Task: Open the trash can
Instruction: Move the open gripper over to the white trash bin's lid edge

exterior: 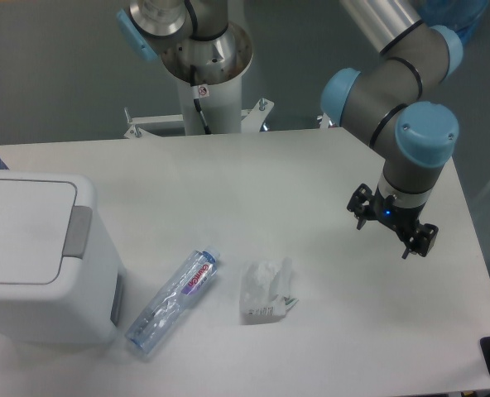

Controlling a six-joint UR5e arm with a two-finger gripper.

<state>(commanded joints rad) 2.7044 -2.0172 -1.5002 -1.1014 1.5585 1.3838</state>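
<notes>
With its fingers spread wide and empty, the black two-finger gripper (391, 229) could miss the large white boxy plastic trash can's (38, 265) grey push tab (78, 231), being well apart from it.

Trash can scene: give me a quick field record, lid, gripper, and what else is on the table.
trash can: left edge of table, lid shut, grey push tab on its right side
gripper: open, empty, above the table's right side, far from the can
bottle: lying beside the can
wrapper: crumpled, right of the bottle
</notes>
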